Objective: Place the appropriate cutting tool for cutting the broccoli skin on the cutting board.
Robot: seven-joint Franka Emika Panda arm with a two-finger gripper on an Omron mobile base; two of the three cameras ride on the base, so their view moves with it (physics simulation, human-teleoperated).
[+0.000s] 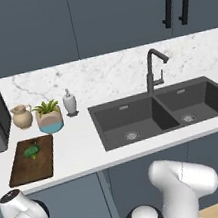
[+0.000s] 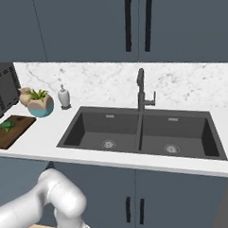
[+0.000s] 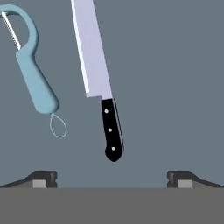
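Step in hand, as judged: the approach to the knife (image 3: pixel 101 74), before any grasp. The gripper (image 3: pixel 112 177) is hovering over a flat grey surface with its fingers spread wide and nothing between them; one fingertip (image 3: pixel 41 178) is sitting at each lower corner of the hand view.

The knife is lying flat on that grey surface, ahead of the gripper. Its black handle is pointing toward the fingers, ending just short of the midpoint between them and not touching either tip. The silver blade is running away toward the top of the view, leaning slightly left. A light-blue peeler (image 3: pixel 30 70) is lying beside it on the left, apart from the blade; it is the wrong tool here.

The board (image 1: pixel 32 160) is sitting on the white counter (image 1: pixel 81 141) left of the sink (image 1: pixel 165 111), with the broccoli (image 1: pixel 32 151) resting on its far half.

Next move, as judged: the gripper should be advancing until the handle lies between the fingers, then closing across the handle's narrow width. The peeler is near, so the approach needs to be staying centred on the handle. The carry to the board's bare near half comes after.
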